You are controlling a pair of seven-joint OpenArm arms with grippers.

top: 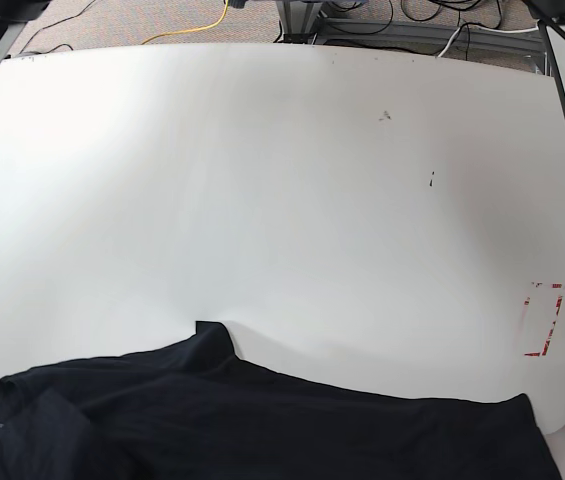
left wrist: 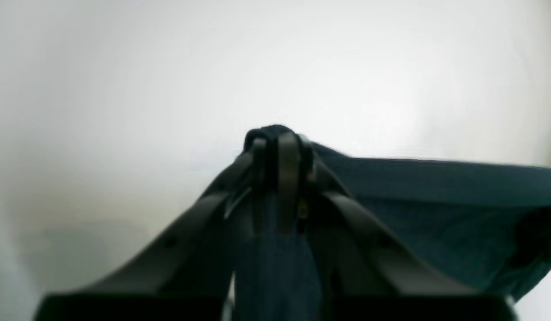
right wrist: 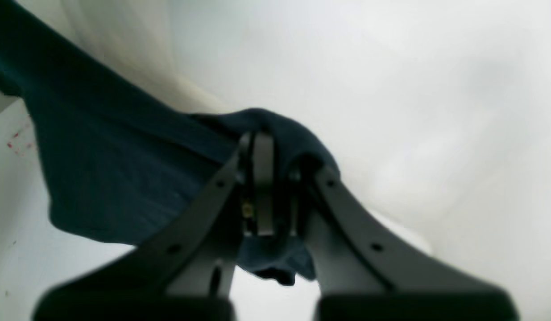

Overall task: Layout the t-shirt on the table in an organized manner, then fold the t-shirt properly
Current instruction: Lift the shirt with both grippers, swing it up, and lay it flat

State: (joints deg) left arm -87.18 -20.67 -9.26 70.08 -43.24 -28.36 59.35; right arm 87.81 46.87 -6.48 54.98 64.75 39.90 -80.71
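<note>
Both end effectors clamp the t-shirt [top: 262, 425]: left end effector [left wrist: 275, 147] and right end effector [right wrist: 262, 147] each pinch a fabric edge. Shirt spans between them, long axis side to side, over the worktop [top: 282, 200] near edge.

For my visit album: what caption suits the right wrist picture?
The right pincer shut on a bunched edge of the black t-shirt, lifting it above the white table.
</note>
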